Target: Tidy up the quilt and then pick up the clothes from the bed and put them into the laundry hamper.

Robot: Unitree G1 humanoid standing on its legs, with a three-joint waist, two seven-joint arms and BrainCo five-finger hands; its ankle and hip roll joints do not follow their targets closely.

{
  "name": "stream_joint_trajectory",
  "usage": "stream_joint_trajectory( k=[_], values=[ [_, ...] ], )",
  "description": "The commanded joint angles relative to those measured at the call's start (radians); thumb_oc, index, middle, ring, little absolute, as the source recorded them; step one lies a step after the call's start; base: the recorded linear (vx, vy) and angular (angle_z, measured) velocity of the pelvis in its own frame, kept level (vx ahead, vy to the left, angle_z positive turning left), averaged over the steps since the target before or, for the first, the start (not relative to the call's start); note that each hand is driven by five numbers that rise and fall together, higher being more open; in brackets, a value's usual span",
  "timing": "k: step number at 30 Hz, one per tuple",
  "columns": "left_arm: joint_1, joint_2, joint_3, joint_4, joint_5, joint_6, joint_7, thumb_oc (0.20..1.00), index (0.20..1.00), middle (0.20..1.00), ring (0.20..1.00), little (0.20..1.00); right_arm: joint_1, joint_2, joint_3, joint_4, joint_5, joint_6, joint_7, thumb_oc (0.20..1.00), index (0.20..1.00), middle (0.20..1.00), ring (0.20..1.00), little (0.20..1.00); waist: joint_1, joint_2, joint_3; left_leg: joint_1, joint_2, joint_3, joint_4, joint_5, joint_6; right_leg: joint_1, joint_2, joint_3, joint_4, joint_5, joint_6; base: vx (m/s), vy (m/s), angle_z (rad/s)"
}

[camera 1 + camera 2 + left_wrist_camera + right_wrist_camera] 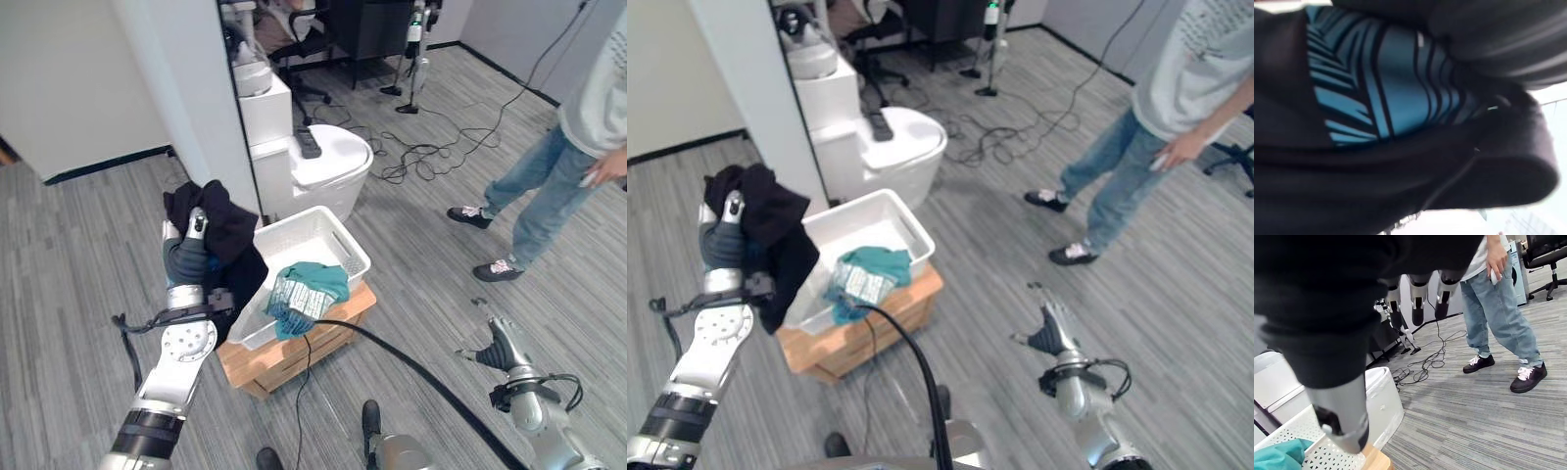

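My left hand [188, 257] is raised beside the left end of the white laundry hamper [345, 249], shut on a black garment [223, 227] that drapes over it and hangs down. In the left wrist view the black cloth with a blue striped print [1391, 88] lies right against the camera. A teal garment [310, 286] hangs over the hamper's near rim. My right hand [1050, 335] is low at the right above the floor, apart from the hamper, with its fingers [1418, 301] straight and nothing in it.
The hamper rests on a low wooden crate [294, 345]. Behind it stand a white rounded unit [328, 162] and a white pillar [196, 98]. A person in jeans [544, 191] stands at the right. Cables [421, 147] lie on the floor farther back.
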Motion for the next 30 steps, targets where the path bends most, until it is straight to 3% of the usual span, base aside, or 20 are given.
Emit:
stream_joint_trajectory(
  k=[1,5,6,8,12,19,20,22,24,30],
  values=[
    [-0.11,0.0,-0.061,0.07,0.034,-0.055,-0.028,0.2,0.2,0.2,0.2,0.2,-0.121,-0.043,0.001,-0.018,0.013,-0.025,-0.002,1.0,1.0,1.0,1.0,1.0,-0.018,0.04,0.018,0.11,0.031,0.037,0.002,-0.136,-0.033,0.01,-0.063,0.009,0.003,-0.106,0.13,-0.01,-0.024,-0.26],
    [-0.118,-0.019,-0.133,0.121,0.066,-0.035,-0.053,0.2,0.2,0.2,0.2,0.2,-0.138,-0.042,0.024,-0.017,0.015,-0.021,0.001,1.0,1.0,1.0,1.0,1.0,-0.042,0.046,0.042,0.104,0.021,0.065,0.002,-0.137,-0.029,-0.025,-0.062,0.038,0.003,-0.096,0.138,-0.02,0.014,-0.26],
    [-0.336,0.104,-0.134,0.12,0.003,0.012,-0.065,0.2,0.2,0.2,0.2,0.2,-0.141,-0.069,0.013,-0.054,0.052,-0.016,0.022,1.0,1.0,1.0,1.0,1.0,-0.074,0.063,0.05,0.096,0.016,0.087,0.002,-0.14,-0.029,-0.054,-0.065,0.062,0.003,-0.089,0.15,0.0,0.055,-0.31],
    [-0.268,0.096,-0.13,0.1,0.037,-0.001,-0.068,0.2,0.2,0.2,0.2,0.2,-0.13,-0.067,0.01,-0.028,0.047,-0.013,0.016,1.0,1.0,1.0,1.0,1.0,-0.07,0.068,0.065,0.08,0.009,0.085,0.002,-0.137,-0.026,-0.072,-0.067,0.066,0.003,-0.082,0.152,-0.06,0.048,-0.3],
    [-0.253,0.067,-0.151,0.213,0.174,0.026,-0.03,0.2,0.2,0.2,0.2,0.2,-0.147,-0.041,0.045,0.062,0.039,-0.011,-0.007,1.0,1.0,1.0,1.0,1.0,-0.074,0.044,0.128,0.012,0.003,0.091,0.006,-0.119,-0.026,-0.142,-0.066,0.082,0.003,-0.066,0.154,-0.12,0.002,-0.32],
    [-0.421,0.204,-0.162,0.409,0.324,0.105,0.077,0.2,0.2,0.2,0.2,0.2,-0.113,-0.033,0.092,0.145,0.028,-0.022,-0.036,1.0,1.0,1.0,1.0,1.0,-0.065,0.001,0.204,-0.081,0.025,0.103,0.014,-0.088,-0.04,-0.216,-0.076,0.051,0.003,-0.037,0.162,-0.05,-0.039,0.0],
    [-0.445,0.227,-0.159,0.44,0.316,0.114,0.078,1.0,1.0,1.0,1.0,1.0,-0.107,-0.031,0.098,0.163,0.033,-0.024,-0.039,1.0,1.0,1.0,1.0,1.0,-0.062,-0.002,0.214,-0.096,0.033,0.106,0.015,-0.081,-0.044,-0.225,-0.078,0.04,0.003,-0.034,0.163,-0.07,-0.062,0.16],
    [-0.473,0.301,-0.17,0.503,0.3,0.122,0.028,1.0,1.0,1.0,1.0,1.0,-0.1,-0.008,0.116,0.226,0.056,-0.022,-0.033,1.0,1.0,1.0,1.0,1.0,-0.046,-0.009,0.255,-0.13,0.043,0.105,0.02,-0.069,-0.053,-0.249,-0.088,0.024,0.003,-0.023,0.163,-0.09,-0.059,0.16],
    [-0.462,0.313,-0.171,0.511,0.305,0.125,0.013,1.0,1.0,1.0,1.0,1.0,-0.105,-0.002,0.122,0.244,0.06,-0.021,-0.029,1.0,1.0,1.0,1.0,1.0,-0.041,-0.01,0.262,-0.135,0.045,0.106,0.021,-0.066,-0.056,-0.252,-0.091,0.022,0.003,-0.021,0.162,-0.03,-0.014,0.15],
    [-0.276,0.235,-0.101,0.451,0.155,0.029,-0.005,1.0,1.0,1.0,1.0,1.0,-0.112,0.034,0.153,0.331,0.104,-0.025,-0.001,1.0,1.0,1.0,1.0,1.0,-0.009,0.005,0.241,-0.103,0.04,0.1,0.009,-0.068,-0.058,-0.227,-0.101,0.012,0.003,-0.025,0.158,-0.01,-0.003,0.05]
  ],
)
